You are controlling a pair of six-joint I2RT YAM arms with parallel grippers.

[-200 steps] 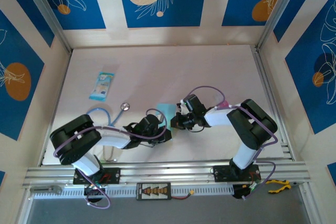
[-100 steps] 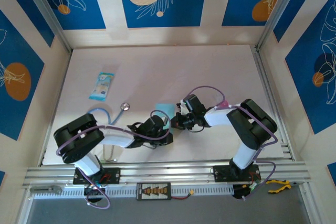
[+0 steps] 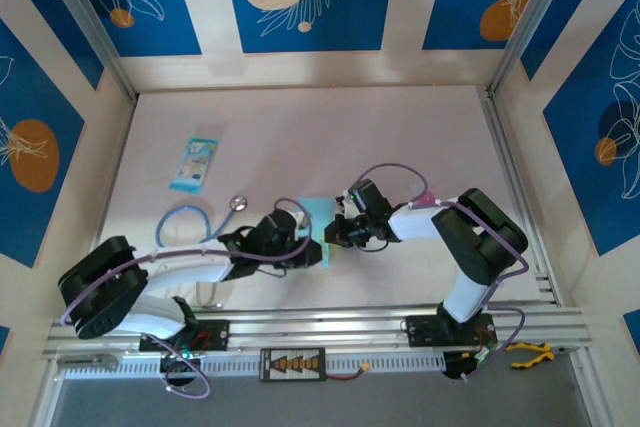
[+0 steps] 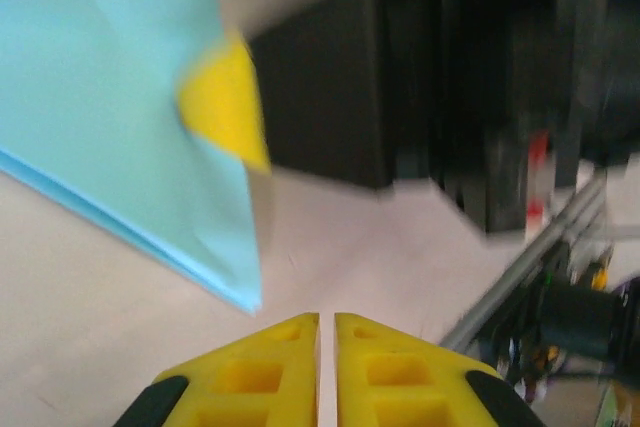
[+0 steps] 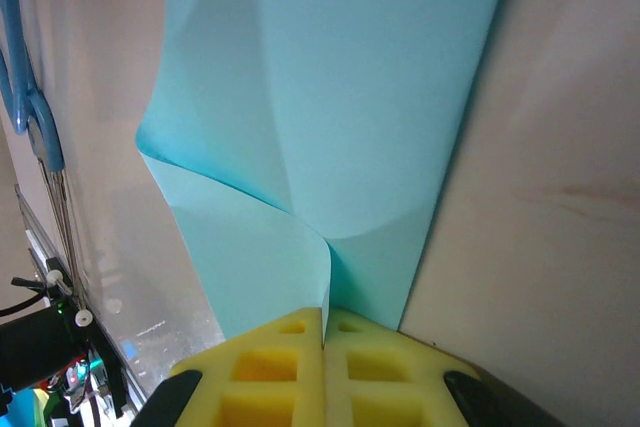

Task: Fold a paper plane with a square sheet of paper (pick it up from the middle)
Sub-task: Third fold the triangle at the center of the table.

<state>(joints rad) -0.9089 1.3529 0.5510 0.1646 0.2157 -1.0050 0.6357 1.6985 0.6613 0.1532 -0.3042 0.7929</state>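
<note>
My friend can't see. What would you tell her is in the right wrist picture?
The right gripper, its yellow fingers shut, pinches the near edge of a light-blue paper sheet that bends and curls above a pale table. A blue stethoscope tube lies at the left edge.

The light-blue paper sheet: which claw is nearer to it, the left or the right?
Right. The right claw is shut on the paper sheet at its edge; the left claw is slightly open just beside its corner, apparently not touching.

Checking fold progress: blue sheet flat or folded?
Partly folded: the sheet curls over itself in layers, pinched in the shut right gripper.
</note>
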